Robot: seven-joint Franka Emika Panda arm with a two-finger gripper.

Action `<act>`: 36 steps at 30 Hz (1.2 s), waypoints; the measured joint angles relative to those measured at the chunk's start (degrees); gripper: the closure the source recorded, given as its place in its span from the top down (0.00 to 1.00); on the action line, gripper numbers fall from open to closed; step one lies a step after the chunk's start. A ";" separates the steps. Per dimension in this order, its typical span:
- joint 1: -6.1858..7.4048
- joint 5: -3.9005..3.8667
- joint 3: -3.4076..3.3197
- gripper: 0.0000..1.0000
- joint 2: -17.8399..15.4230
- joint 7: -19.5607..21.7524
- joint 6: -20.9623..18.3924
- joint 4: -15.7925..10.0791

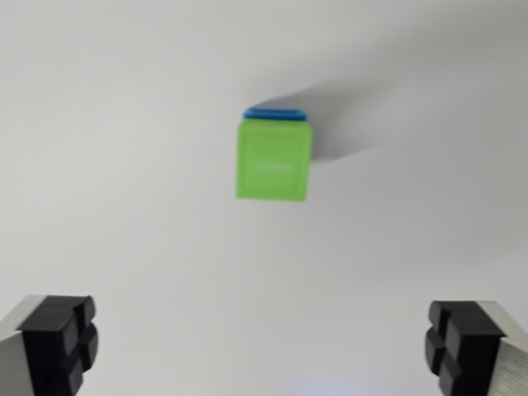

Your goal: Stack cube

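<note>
Wrist view: the camera looks down on a plain white table [124, 165], slightly blurred. Just above the centre of the frame sits a green cube [274, 162], and a thin strip of a blue cube [275, 114] shows along its upper edge, so the green one appears to rest squarely on top of the blue one. A soft shadow runs from the pair toward the upper right of the frame.

The gripper [262, 346] shows only as two black fingertips, one in the lower left corner and one in the lower right corner. The jaws stand wide apart and hold nothing; bare table lies between them. Both fingertips are well apart from the cubes.

By the look of it, the stacking is done or nearly so: the green cube is on the blue one and the jaws are free of it. What remains, I judge, is to draw clear without brushing the stack, and to check that the top cube sits level.
</note>
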 joint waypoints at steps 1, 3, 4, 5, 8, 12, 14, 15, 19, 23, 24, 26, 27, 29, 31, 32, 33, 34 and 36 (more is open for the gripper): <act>0.00 0.00 0.07 1.00 -0.25 0.03 -0.60 0.32; 0.00 -0.01 0.20 1.00 -0.68 0.09 -1.69 0.98; 0.00 -0.01 0.26 1.00 -0.88 0.11 -2.24 1.33; 0.00 -0.01 0.33 1.00 -1.07 0.13 -2.78 1.66; 0.00 -0.01 0.47 1.00 -1.53 0.17 -3.97 2.45; 0.00 -0.01 0.67 1.00 -2.04 0.21 -5.62 3.51; 0.00 -0.01 0.76 1.00 -2.27 0.23 -6.31 4.03; 0.00 -0.01 0.80 1.00 -2.36 0.24 -6.67 4.29; 0.00 -0.01 0.93 1.00 -2.66 0.25 -7.85 5.11; 0.00 -0.01 1.01 1.00 -2.86 0.27 -8.48 5.61; 0.00 -0.01 1.02 1.00 -2.89 0.27 -8.63 5.73; 0.00 -0.01 1.04 1.00 -2.92 0.28 -8.82 5.87; 0.00 -0.01 1.05 1.00 -2.92 0.28 -8.88 5.90; 0.00 -0.01 1.05 1.00 -2.90 0.28 -8.89 5.90; 0.00 -0.01 1.05 1.00 -2.89 0.28 -8.89 5.90; 0.00 -0.01 1.05 1.00 -2.89 0.28 -8.89 5.90; 0.00 -0.01 1.05 1.00 -2.89 0.28 -8.89 5.90; 0.00 -0.01 1.05 1.00 -2.89 0.28 -8.89 5.90; 0.00 -0.01 1.05 1.00 -2.89 0.28 -8.89 5.90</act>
